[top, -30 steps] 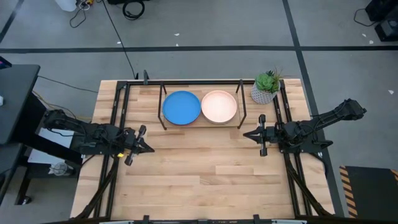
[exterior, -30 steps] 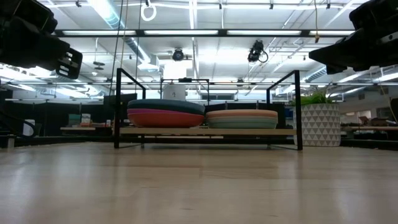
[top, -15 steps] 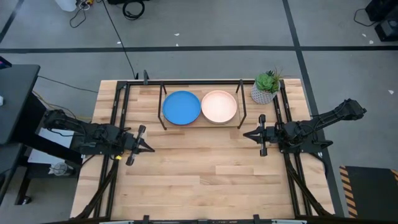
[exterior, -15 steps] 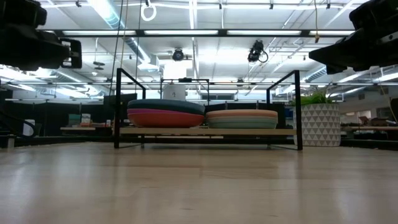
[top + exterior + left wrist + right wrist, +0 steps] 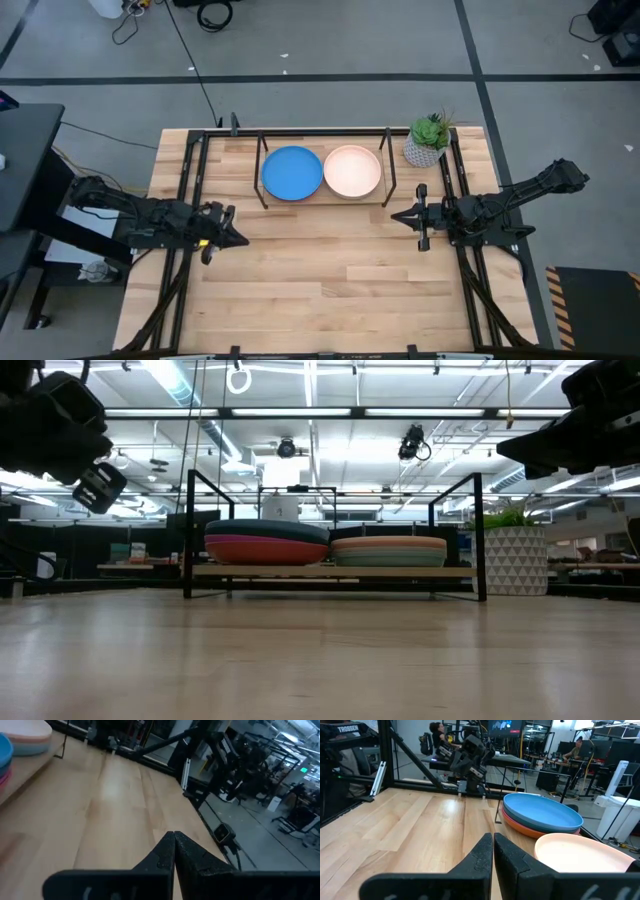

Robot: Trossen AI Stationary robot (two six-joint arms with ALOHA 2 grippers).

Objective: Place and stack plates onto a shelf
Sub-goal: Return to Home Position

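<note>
Nearest you, the front of the worktop (image 5: 320,290) is plain bare wood. One step back, your left end effector (image 5: 243,239) hangs over the left side of the worktop, raised clear of the surface. Its fingers are pressed tight together with nothing between them, and it points in toward the middle. Across from it, your right end effector (image 5: 395,215) hovers over the right side, likewise closed on nothing. It faces back at the left one, and the two are well apart. Look past them to the back middle of the worktop and there's the shelf (image 5: 330,571). The plates sit on its wood board in two piles, one just beside the other. The left pile (image 5: 266,542) is topped by the blue plate (image 5: 292,172). From the right wrist camera you can catch an orange plate (image 5: 520,827) peeking out lower in that pile. The right pile (image 5: 389,551) is capped by the cream-peach plate (image 5: 352,171). Farthest back, at the right rear corner just beside the shelf's end, stands a potted plant (image 5: 427,143) in a patterned white pot.
</note>
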